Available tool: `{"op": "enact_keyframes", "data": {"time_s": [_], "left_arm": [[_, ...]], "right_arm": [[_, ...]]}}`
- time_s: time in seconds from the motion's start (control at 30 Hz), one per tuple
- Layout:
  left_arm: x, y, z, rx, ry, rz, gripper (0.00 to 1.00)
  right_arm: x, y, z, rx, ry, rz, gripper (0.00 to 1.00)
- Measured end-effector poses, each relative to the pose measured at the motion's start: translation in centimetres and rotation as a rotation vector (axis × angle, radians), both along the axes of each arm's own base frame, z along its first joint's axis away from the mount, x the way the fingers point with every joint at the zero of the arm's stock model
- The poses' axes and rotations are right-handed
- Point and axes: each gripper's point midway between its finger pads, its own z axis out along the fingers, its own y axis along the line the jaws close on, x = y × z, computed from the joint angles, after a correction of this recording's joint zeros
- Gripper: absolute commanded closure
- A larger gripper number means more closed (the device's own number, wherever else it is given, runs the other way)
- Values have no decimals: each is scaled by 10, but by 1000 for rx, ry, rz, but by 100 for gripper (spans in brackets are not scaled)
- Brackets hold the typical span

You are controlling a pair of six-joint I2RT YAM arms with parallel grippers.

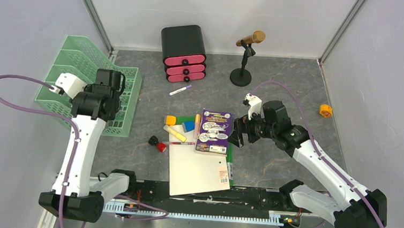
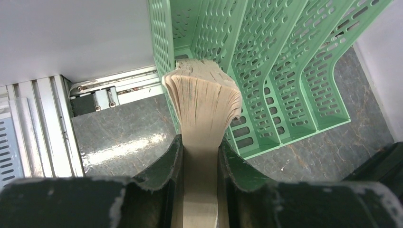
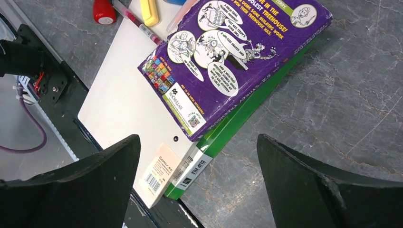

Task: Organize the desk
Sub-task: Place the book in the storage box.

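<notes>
Above the desk (image 1: 298,91), left claw (image 2: 200,142) clamps a book (image 2: 204,95) aimed at the tray (image 2: 285,71); right claw (image 3: 197,137) gapes.

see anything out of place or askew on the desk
The purple book lies skewed across a green clip file and white pad, loose pens scattered beside it. A small orange item sits alone far to the right.

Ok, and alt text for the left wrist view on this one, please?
The left gripper, jaws clamped on a thick paperback book with its page edges facing the camera, holds the book's far end at the edge of the mint-green tiered tray. The dark marbled desk lies below.
</notes>
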Motion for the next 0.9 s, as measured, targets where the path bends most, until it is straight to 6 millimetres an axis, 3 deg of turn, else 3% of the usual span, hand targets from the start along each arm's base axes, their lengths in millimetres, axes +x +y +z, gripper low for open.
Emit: {"op": "enact_keyframes", "data": {"time_s": [0.6,0.9], "left_arm": [[30,16,3,-19,92,-115,98],[36,19,17,-1,47,-114,98]], "right_arm": [[1,0,-11,-28,30,5,2],[0,-1,-16,-48,52,13,2]]}}
